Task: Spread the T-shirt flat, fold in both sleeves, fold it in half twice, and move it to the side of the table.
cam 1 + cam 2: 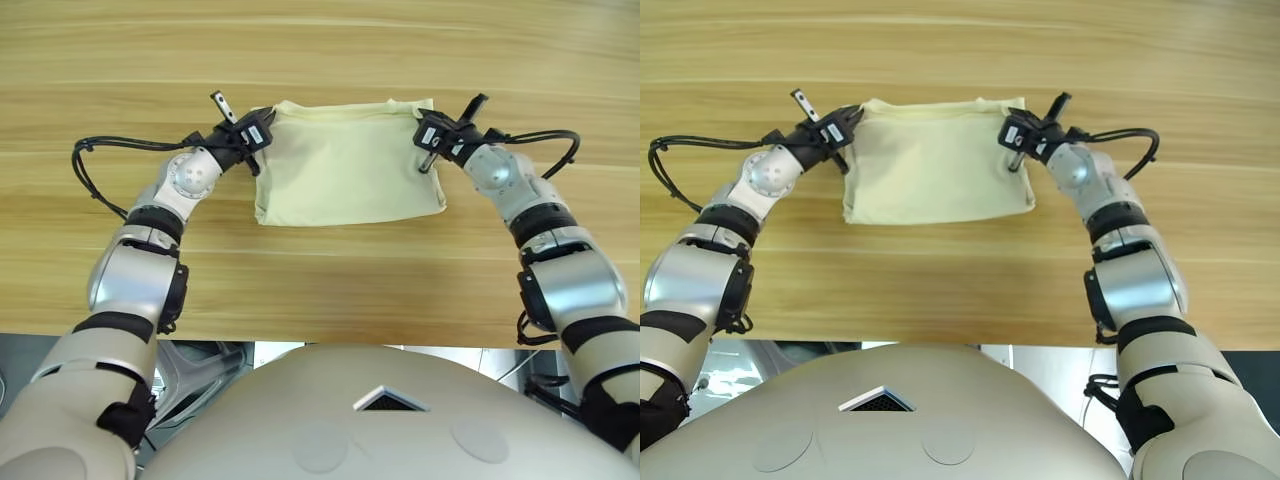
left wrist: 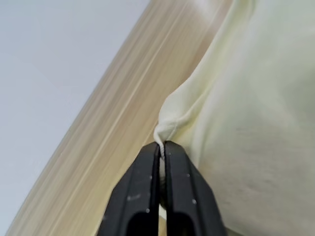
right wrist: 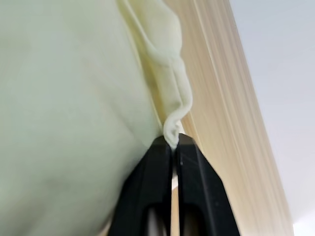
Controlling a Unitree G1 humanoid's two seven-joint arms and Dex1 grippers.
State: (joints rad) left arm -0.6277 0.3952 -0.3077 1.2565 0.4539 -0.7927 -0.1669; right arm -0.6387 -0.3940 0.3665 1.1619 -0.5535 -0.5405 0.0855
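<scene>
A pale yellow T-shirt (image 1: 345,165), folded into a rough rectangle, lies on the wooden table (image 1: 320,280) in front of me. My left gripper (image 1: 262,138) is at the shirt's left edge near the far corner, shut on a pinch of fabric. The left wrist view shows its black fingers (image 2: 147,182) closed on a hem fold of the T-shirt (image 2: 246,123). At the right edge, near the far corner, my right gripper (image 1: 425,138) is likewise shut on the cloth. Its fingers (image 3: 155,187) clamp a bunched edge of the T-shirt (image 3: 74,98). The shirt's near edge rests on the table.
Bare wooden tabletop (image 1: 940,50) stretches beyond the shirt and to both sides. The table's near edge (image 1: 330,342) runs just ahead of my torso. Black cables (image 1: 90,170) loop out beside each forearm.
</scene>
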